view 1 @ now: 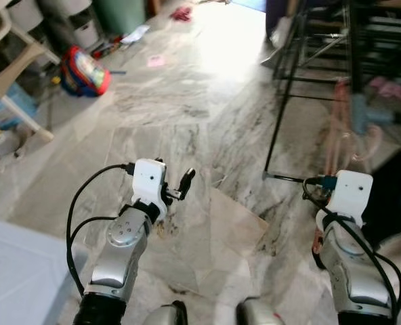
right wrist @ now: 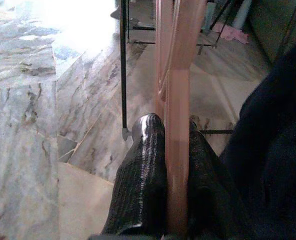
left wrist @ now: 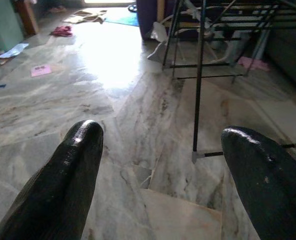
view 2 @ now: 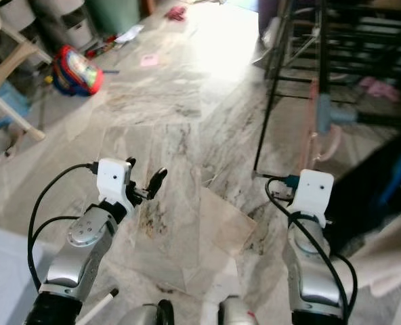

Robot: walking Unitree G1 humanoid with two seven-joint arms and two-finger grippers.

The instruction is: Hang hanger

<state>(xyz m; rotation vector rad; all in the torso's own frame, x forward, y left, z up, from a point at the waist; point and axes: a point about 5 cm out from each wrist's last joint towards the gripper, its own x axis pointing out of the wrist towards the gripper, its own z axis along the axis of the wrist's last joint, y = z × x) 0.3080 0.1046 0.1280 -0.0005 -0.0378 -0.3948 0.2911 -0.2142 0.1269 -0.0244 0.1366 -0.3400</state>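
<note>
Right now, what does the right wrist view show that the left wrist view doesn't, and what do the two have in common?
Right wrist view: the right gripper is shut on a pink hanger, which rises between its two black fingers, with dark fabric close beside it.

Left wrist view: the left gripper is open with nothing between its fingers, and there is a pink paper and a crumpled red cloth farther off on the floor.

Both: the marble floor and the black drying rack, one thin upright leg ending in a foot on the tiles.
</note>
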